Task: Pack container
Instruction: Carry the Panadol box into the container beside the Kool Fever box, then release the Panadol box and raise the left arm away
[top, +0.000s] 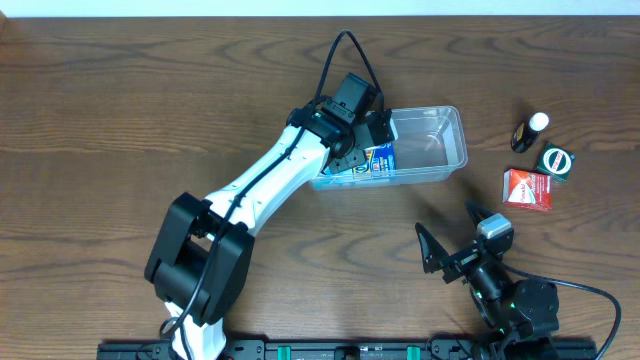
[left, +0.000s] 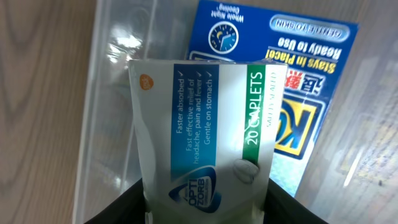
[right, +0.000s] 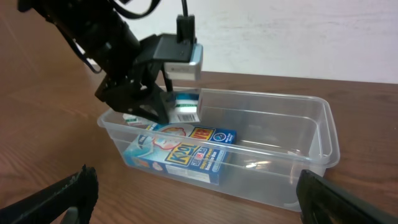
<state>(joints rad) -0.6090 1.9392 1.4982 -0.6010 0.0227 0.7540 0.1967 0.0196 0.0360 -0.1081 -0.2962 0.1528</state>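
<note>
The clear container (top: 445, 150) lies right of the table's centre, with a blue box (top: 368, 161) flat in its left end. My left gripper (top: 372, 136) hangs over that end, shut on a white caplet box (left: 205, 137). From the left wrist, the white box hangs above the blue box (left: 305, 74), beside the container's wall (left: 112, 68). The right wrist view shows the container (right: 311, 140), the blue box (right: 186, 152) and the white box (right: 186, 107) held just inside the rim. My right gripper (top: 452, 232) stands open near the front edge, short of the container, with nothing between its fingers.
To the right of the container stand a dark bottle with a white cap (top: 530, 131), a square green box (top: 556, 162) and a red box (top: 527, 188). The left arm's white link (top: 270, 180) slants across the table's middle.
</note>
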